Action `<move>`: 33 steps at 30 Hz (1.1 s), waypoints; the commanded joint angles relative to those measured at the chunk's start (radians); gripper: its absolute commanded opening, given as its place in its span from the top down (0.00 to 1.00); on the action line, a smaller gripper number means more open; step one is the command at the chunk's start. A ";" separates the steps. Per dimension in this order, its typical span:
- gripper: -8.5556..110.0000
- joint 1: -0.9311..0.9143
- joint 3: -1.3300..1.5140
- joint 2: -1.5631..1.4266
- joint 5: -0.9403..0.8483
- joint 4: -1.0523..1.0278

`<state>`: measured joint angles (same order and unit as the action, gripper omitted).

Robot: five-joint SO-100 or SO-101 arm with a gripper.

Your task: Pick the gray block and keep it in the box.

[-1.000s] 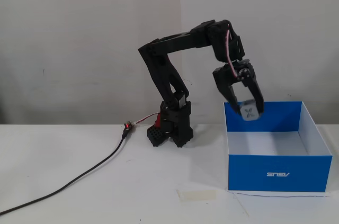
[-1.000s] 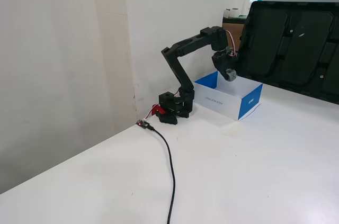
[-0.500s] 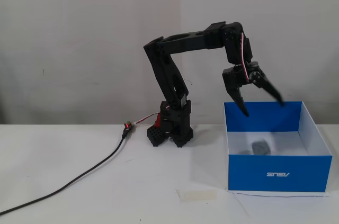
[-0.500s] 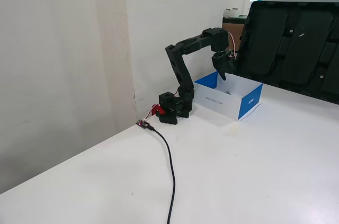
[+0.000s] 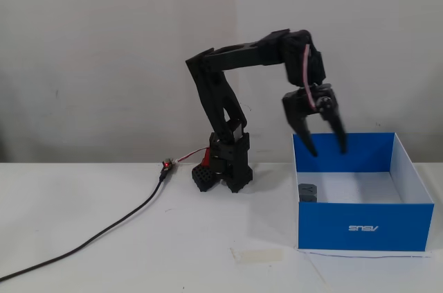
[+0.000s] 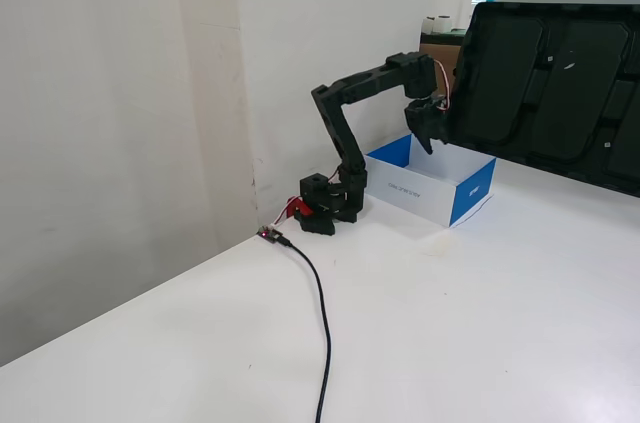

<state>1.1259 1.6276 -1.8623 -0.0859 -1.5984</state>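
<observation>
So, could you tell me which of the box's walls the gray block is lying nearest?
The gray block lies against the box's left wall in this fixed view, the wall toward the arm's base; the open gripper hangs above.

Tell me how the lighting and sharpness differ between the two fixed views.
In a fixed view from the front, light is flat and even, the pincer blurred by motion, the gray block dim inside the box. In a fixed view from the side, a bright window washes out the top right, and the arm looks small and soft.
</observation>
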 commanded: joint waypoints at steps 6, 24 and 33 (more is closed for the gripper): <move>0.90 -0.411 0.120 -0.236 -0.238 0.060; 0.90 -1.060 0.928 -0.988 -0.124 0.541; 0.91 -1.095 1.177 -1.471 0.078 0.508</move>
<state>0.0383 2.7734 -3.1799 -0.0736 -1.0815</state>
